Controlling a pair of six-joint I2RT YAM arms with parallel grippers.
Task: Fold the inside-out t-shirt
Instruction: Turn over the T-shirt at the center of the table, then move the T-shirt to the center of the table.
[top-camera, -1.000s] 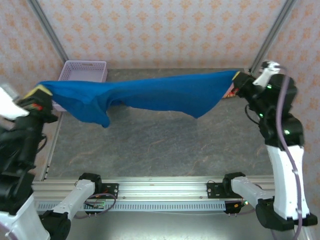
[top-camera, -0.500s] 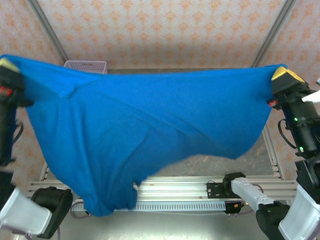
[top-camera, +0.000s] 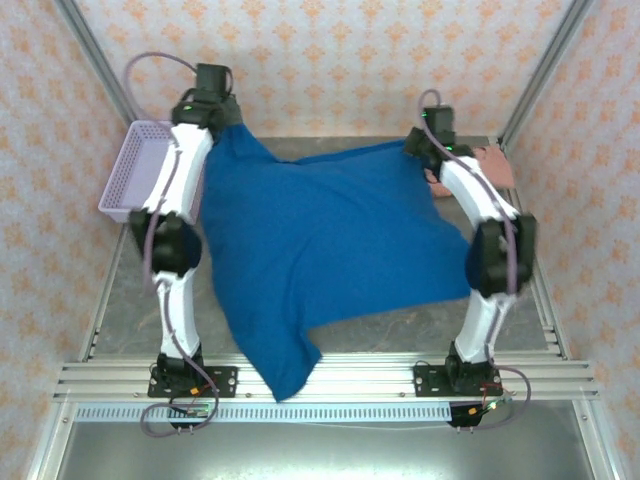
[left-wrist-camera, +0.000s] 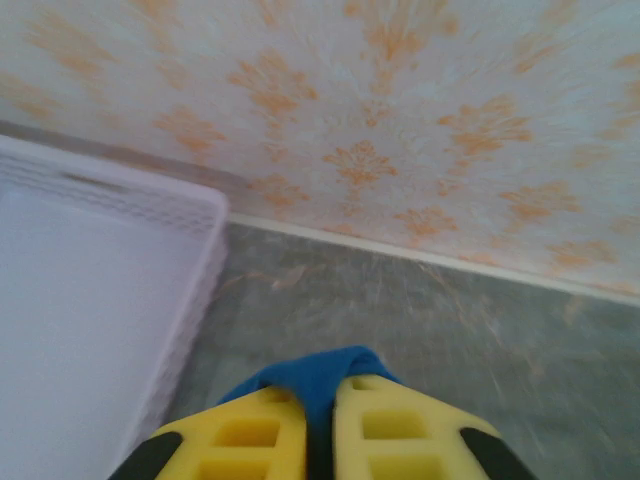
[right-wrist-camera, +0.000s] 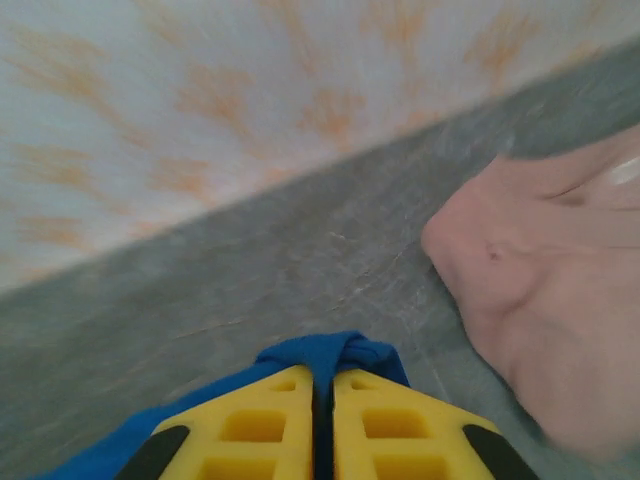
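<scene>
1. Item: the inside-out t-shirt (top-camera: 330, 230); royal blue; hangs spread in the air over the middle of the table (top-camera: 390, 330); its far edge is drawn out along the back, between the two arms; one near corner trails over the front rail (top-camera: 350, 375); no print shows on the upward face.
2. Left gripper (left-wrist-camera: 320, 395): at the far left corner of the cloth, well above the table; yellow fingers (left-wrist-camera: 250, 440) nearly together, with a fold of blue fabric pinched in the narrow gap.
3. Right gripper (right-wrist-camera: 322, 380): at the far right corner of the cloth; fingers likewise nearly closed, with a bunched knot of blue fabric nipped between them.
4. Neighbouring articles: lavender basket (top-camera: 135, 165) just left of the left arm, apart from the cloth; pink folded shirt (top-camera: 495, 165) at the far right, just beside the right gripper; I cannot tell whether the blue cloth touches it.
5. Done, by judgement: garment held spread out by both grippers, not yet laid down; far edge fairly straight.
6. Outstanding, by judgement: no fold is made yet; both corners are yet to be let go; the near edge hangs skewed, so the overhanging corner likely needs drawing back onto the table; sleeves and body remain to be folded; progress is early, at the laying-out stage.
</scene>
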